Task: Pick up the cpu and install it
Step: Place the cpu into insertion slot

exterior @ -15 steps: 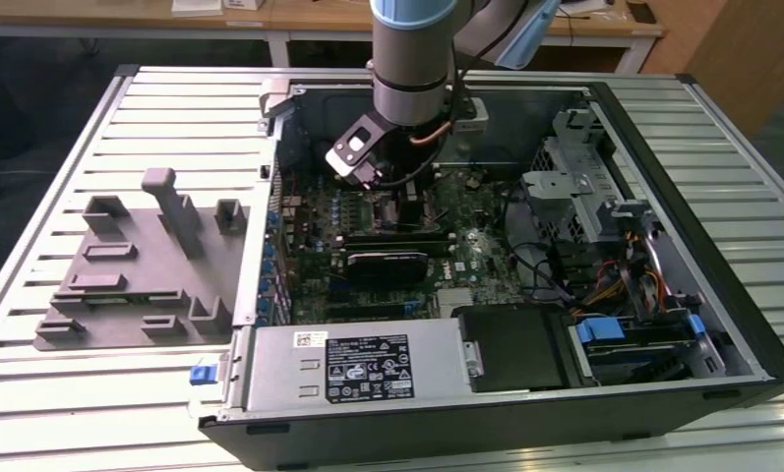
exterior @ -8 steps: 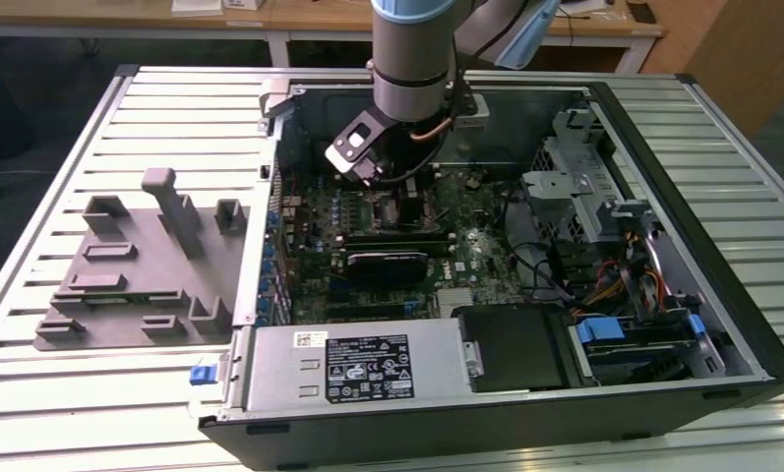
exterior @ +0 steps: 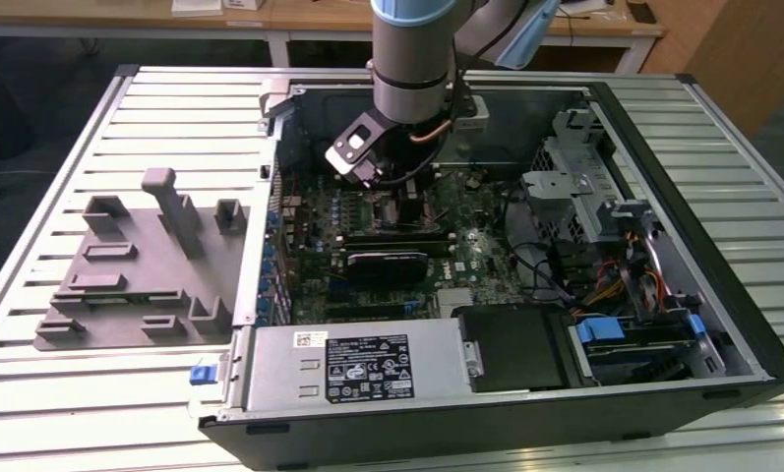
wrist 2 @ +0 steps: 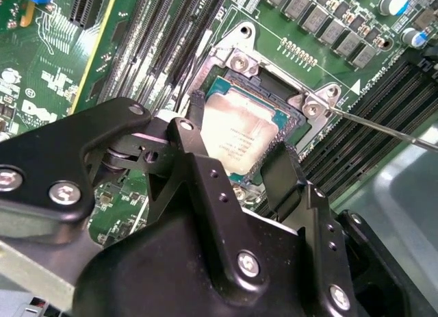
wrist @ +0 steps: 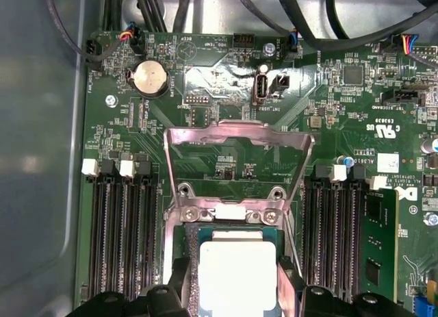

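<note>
An open desktop computer case (exterior: 706, 246) is lying on its side on a ribbed, silver metal worktop (exterior: 143, 118), and a grey-and-blue robot arm (exterior: 415, 59) is reaching straight down into it. On the worktop, toward the exterior view's left, a matte grey plastic fixture (exterior: 129, 265) with upright blocks and shallow pockets is sitting well apart from the arm. In both wrist views the black gripper (wrist 2: 241, 129) is hanging over the green motherboard (wrist: 205, 91), right at the processor socket (wrist 2: 233, 57), whose bright metal frame is held by round screws. The cpu (wrist 2: 239, 139) is lying flat inside that socket, its smooth, pale silver metal top facing up toward the cameras and a thin green rim showing around it. It is square, with no longer side, and its edges are running parallel to the socket frame. The two slim, matte black fingers (wrist 2: 284, 170) are hanging wide open on either side of the cpu, not touching it. In the first wrist view the cpu (wrist: 236, 272) is glaring almost white between the gripper (wrist: 235, 283) tips, and the socket's shiny hinged metal plate (wrist: 239, 135) is lying swung open, away from the chip. Long black memory slots (wrist: 123, 235) are flanking the socket on both sides, near but not touching it, leaving narrow strips of bare board between. A thin wire lever (wrist 2: 383, 129) is slanting away beside the socket, and a round silver coin battery (wrist: 150, 79) is sitting farther off on the board.
</note>
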You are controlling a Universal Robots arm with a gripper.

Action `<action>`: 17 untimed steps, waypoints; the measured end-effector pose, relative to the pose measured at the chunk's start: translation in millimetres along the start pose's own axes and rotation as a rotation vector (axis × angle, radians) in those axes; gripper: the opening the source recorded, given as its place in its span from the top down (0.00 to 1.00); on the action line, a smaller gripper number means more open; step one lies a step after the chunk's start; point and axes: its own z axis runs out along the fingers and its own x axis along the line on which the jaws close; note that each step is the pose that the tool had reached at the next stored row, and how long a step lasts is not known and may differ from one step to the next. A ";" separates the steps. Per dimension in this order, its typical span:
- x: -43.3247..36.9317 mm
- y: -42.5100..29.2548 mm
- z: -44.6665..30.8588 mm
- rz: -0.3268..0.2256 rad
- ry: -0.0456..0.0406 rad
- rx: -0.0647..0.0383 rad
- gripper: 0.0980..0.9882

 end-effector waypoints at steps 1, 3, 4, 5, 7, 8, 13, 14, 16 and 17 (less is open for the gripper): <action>0.0 0.0 0.0 0.000 -0.0001 0.000 0.42; 0.0 0.0 0.1 0.000 -0.0001 0.000 0.42; 0.0 0.0 0.1 0.000 0.0000 0.000 0.42; 0.0 0.0 0.1 0.000 0.0000 0.000 0.44; 0.0 0.0 0.1 0.000 -0.0003 0.000 0.51; 0.0 0.0 0.1 0.000 -0.0001 0.000 0.51; 0.1 0.1 -0.9 0.000 0.0007 0.000 0.51; 0.1 0.1 -1.1 0.000 0.0006 0.000 0.51; 0.0 -0.1 -1.3 0.000 0.0002 0.000 0.51; 0.1 -0.3 -1.3 0.001 0.0000 0.000 0.51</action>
